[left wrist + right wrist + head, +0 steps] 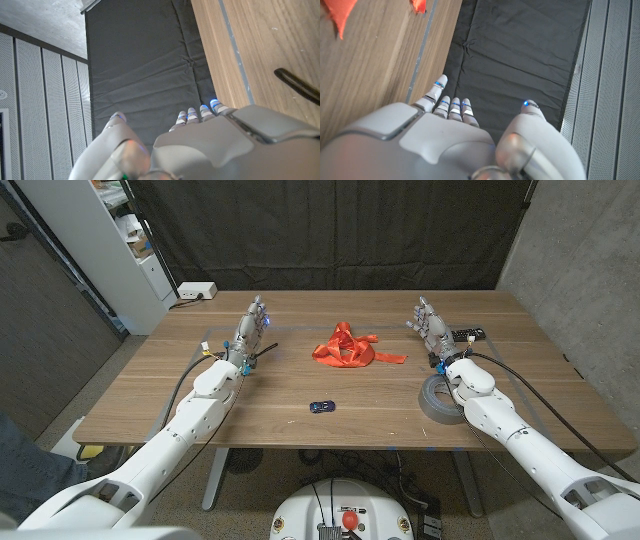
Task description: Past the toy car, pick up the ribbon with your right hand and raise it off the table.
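Observation:
An orange ribbon point(347, 348) lies bunched on the wooden table point(300, 385) at the middle back, one tail running toward the right. Bits of the ribbon point(340, 12) show in the right wrist view. A small blue toy car point(322, 406) sits nearer the front, in line with the ribbon. My right hand point(430, 323) is held level to the right of the ribbon, fingers apart, holding nothing. My left hand point(252, 326) is held level to the left of it, fingers apart and empty. Both hands point(200, 145) point(455, 140) point at the dark curtain in their wrist views.
A grey roll of tape point(442, 397) lies under my right forearm. A black remote point(466, 335) sits behind the right hand. A black cable point(297, 85) lies by my left hand. A power strip point(197, 292) rests at the back left corner beside a white shelf point(120, 240).

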{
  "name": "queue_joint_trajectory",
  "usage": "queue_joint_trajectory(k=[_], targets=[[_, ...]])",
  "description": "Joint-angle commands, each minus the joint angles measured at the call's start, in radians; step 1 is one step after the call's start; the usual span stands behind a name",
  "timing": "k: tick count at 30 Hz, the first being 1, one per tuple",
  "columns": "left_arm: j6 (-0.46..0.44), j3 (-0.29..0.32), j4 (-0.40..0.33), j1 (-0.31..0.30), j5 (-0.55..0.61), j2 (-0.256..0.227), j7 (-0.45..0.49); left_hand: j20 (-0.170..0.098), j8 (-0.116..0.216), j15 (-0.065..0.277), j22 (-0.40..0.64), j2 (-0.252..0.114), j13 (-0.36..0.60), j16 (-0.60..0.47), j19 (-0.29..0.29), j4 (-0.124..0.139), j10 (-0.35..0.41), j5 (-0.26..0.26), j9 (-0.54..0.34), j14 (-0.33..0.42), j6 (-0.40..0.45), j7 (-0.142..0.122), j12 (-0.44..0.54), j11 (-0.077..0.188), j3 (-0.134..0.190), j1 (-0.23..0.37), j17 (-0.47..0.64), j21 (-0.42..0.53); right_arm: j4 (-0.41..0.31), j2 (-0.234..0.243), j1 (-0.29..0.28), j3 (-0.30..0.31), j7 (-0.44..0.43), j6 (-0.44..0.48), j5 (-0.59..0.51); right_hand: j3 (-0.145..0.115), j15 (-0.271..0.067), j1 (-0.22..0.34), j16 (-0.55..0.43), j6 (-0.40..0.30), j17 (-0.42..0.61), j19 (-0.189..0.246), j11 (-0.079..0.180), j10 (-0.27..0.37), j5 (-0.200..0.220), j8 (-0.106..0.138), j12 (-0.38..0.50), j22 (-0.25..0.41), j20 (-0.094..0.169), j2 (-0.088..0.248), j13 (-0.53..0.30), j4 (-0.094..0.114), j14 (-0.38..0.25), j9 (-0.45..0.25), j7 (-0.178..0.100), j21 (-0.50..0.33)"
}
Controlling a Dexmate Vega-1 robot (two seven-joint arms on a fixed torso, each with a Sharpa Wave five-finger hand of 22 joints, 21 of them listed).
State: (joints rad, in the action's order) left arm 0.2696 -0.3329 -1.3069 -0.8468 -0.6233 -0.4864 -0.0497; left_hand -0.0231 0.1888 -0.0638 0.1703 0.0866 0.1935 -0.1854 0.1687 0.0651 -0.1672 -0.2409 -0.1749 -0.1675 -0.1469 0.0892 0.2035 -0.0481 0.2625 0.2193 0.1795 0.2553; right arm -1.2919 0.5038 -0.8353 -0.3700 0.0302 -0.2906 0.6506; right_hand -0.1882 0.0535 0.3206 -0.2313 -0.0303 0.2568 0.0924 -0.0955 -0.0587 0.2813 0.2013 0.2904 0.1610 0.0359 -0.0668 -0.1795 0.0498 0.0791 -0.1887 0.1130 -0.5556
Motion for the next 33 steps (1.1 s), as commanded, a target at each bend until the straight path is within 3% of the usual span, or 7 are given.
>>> queue_joint_trajectory(k=[1,12,33], targets=[[-0.064,0.121,-0.001,-0.017,0.101,0.094,-0.080,0.003,0.006,-0.003,0.005,-0.003,0.004,-0.007,0.024,-0.001,-0.009,-0.004,-0.002,-0.011,-0.001,0.000,0.005,0.000,0.006,0.013,0.002,0.004,0.005,-0.006,0.001,0.000,-0.011,-0.001,-0.003,-0.007,-0.008,0.010,-0.006,-0.013,0.000,0.013,-0.003,0.014,0.006,0.008,0.005,0.003,0.008,0.003,-0.004,-0.002,-0.005,-0.001,0.002,0.000],[-0.082,0.202,-0.011,-0.033,0.166,0.161,-0.141,0.007,0.005,-0.005,0.005,-0.009,0.002,-0.006,0.024,-0.003,-0.008,-0.003,-0.002,-0.010,0.002,-0.001,0.005,-0.003,0.007,0.016,0.002,-0.001,-0.009,-0.004,-0.006,0.000,-0.021,-0.004,-0.011,-0.011,-0.007,0.020,-0.003,-0.015,-0.006,0.011,-0.005,0.015,0.007,0.007,-0.004,0.003,0.007,0.012,-0.004,-0.008,-0.003,-0.001,0.000,0.011],[-0.116,0.272,-0.073,-0.071,0.226,0.205,-0.160,0.011,0.005,-0.007,0.006,-0.018,0.001,-0.006,0.024,-0.007,-0.007,-0.001,-0.003,-0.007,0.006,-0.002,0.005,-0.003,0.009,0.020,0.002,-0.009,-0.032,0.009,0.014,-0.023,0.001,-0.019,-0.056,-0.021,-0.004,0.045,0.007,-0.005,-0.017,0.005,-0.003,0.004,0.008,0.001,-0.024,0.003,0.004,0.028,-0.004,-0.022,0.009,0.000,0.000,0.033]])
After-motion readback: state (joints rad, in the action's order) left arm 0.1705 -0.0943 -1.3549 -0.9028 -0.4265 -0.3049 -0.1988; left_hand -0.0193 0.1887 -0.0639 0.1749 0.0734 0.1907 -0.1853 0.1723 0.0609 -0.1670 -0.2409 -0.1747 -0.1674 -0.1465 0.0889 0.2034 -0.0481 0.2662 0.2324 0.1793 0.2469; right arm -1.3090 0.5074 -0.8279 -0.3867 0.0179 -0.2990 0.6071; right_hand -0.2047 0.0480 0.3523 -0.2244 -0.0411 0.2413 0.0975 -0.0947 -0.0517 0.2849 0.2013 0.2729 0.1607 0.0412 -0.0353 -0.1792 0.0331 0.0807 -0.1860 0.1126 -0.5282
